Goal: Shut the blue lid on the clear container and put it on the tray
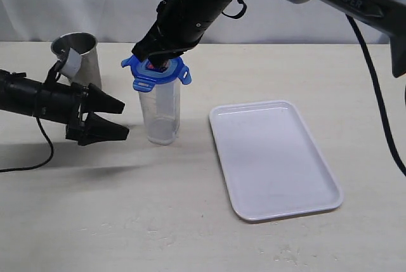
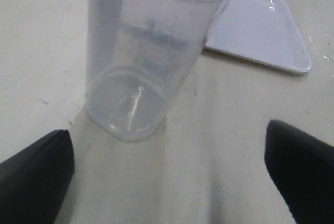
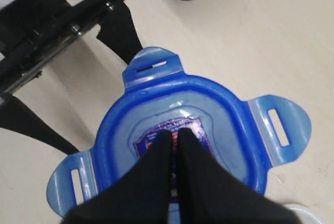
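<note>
The right gripper (image 1: 158, 63), jaws pressed together, rests its tips on the middle of the lid (image 1: 157, 72), seemingly to seat it on the container (image 1: 160, 116), while the left gripper (image 1: 125, 120) hangs spread just left, ready to steady it; the tray (image 1: 273, 158) lies right.

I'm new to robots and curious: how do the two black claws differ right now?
The left gripper is open, low beside the clear container, holding nothing; the right gripper is shut. The left lies near level; the right points down, its tips on the blue lid atop the container. Both are black.
</note>
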`<action>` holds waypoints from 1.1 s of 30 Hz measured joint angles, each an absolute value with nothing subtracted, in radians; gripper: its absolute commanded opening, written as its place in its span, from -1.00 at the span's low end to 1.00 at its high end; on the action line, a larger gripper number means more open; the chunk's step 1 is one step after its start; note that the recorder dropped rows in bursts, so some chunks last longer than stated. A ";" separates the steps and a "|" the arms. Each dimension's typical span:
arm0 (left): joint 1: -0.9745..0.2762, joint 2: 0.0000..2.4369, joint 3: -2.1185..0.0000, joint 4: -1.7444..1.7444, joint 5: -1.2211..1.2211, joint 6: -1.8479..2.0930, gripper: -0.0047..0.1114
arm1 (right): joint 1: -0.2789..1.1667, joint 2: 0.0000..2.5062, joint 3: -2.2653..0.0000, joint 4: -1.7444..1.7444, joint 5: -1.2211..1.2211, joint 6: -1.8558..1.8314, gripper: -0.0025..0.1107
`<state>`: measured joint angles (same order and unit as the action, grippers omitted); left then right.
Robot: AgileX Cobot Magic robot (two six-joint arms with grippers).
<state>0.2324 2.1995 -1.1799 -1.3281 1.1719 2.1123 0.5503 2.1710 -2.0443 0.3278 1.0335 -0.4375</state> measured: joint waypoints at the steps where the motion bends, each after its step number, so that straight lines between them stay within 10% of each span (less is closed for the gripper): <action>1: 0.231 2.221 -1.194 -1.326 1.178 2.112 0.66 | 0.550 2.171 -2.044 0.328 1.034 -0.440 -0.88; 33: 0.019 2.317 -1.378 -1.478 1.154 2.112 0.66 | 0.550 2.177 -2.046 0.330 1.033 -0.448 -0.88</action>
<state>0.0188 2.3173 -1.3776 -1.4783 1.1540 2.1123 0.5503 2.1768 -2.0464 0.3296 1.0334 -0.4484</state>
